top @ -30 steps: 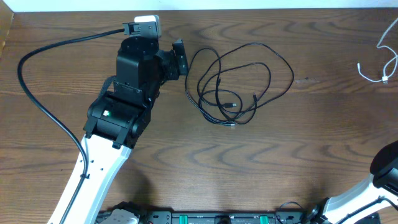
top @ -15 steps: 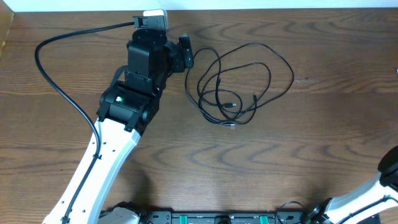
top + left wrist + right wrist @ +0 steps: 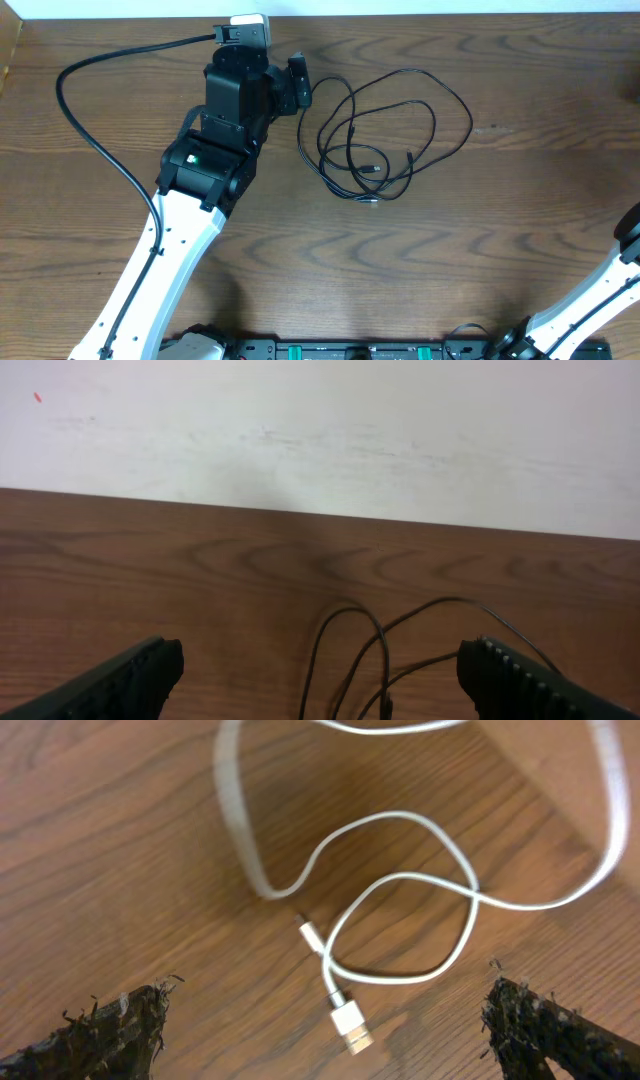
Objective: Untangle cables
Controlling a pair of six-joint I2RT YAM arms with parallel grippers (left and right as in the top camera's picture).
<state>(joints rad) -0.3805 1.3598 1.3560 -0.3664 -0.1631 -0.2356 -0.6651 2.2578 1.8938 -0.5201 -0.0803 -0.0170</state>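
Left hand [image 3: 320, 665]: released, with the fingers spread wide and nothing between them. It sits near the table's far edge, just left of the black cables.
Left arm [image 3: 215, 150]: reaches from the near left corner up to the far middle of the table [image 3: 450, 260].
Black cables [image 3: 368, 166]: a loose tangle of overlapping loops lying flat at the far middle of the table, with small plug ends inside the loops. Neither hand touches them.
Left wrist view: two black loops run up between the fingers, and a white wall [image 3: 320, 430] stands behind the table edge.
Right hand [image 3: 328, 1010]: released, with the fingers wide apart. It is over the white cable and does not grip it.
White cable [image 3: 345, 1015]: shows only in the right wrist view. It lies on the table in loops that cross, with its plug end between the fingers.
Right arm [image 3: 600, 300]: only part of it shows, at the near right corner of the overhead view.
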